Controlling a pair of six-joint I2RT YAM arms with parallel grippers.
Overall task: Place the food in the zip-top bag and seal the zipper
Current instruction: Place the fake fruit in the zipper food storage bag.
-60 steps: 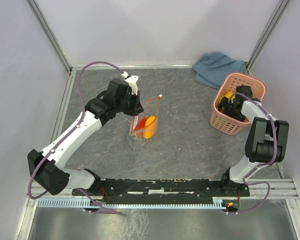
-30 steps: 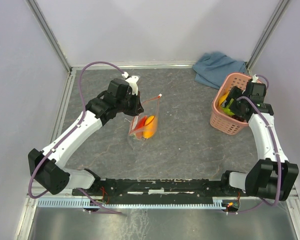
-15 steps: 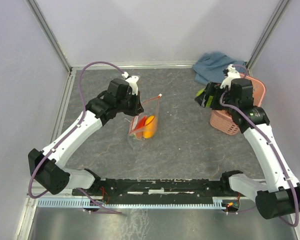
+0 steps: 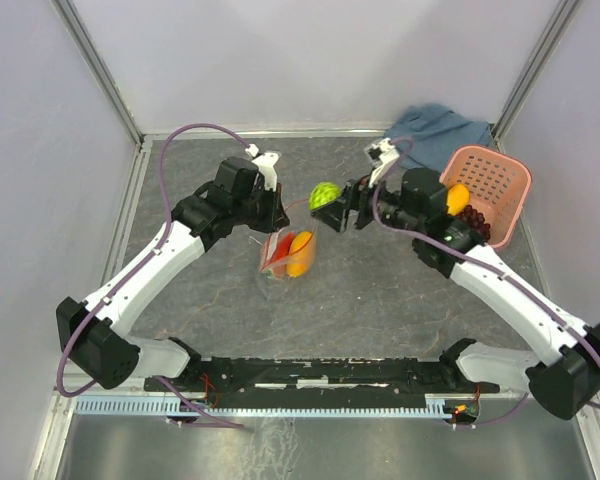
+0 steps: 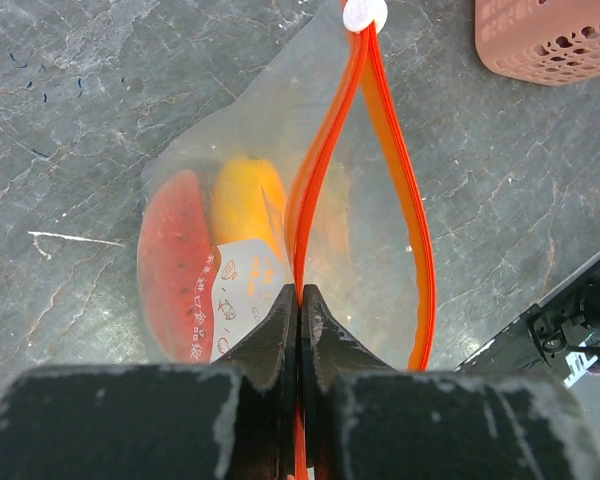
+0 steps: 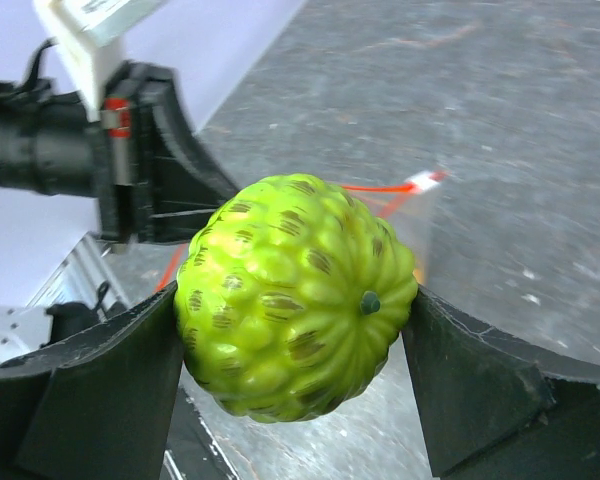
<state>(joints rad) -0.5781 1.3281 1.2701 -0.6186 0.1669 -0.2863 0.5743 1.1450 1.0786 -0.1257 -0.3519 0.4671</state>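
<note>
Grey table [image 4: 380, 290]: L gripper [image 5: 299, 292] pinches bag [image 5: 230, 130] mouth; watermelon [image 5: 170, 270] + orange fruit [image 5: 248, 200] below it, inside. R gripper [image 4: 338, 205] clamps green fruit [image 4: 325, 194] nearby; basket [image 4: 480, 150] fruit + zip [image 5: 415, 250] left.

Two white-shelled arms [image 4: 145, 270], black joint housings [image 4: 235, 185], purple cables [image 4: 185, 130], black pincer fingers [image 5: 270, 340], black base rail [image 4: 320, 372].
</note>
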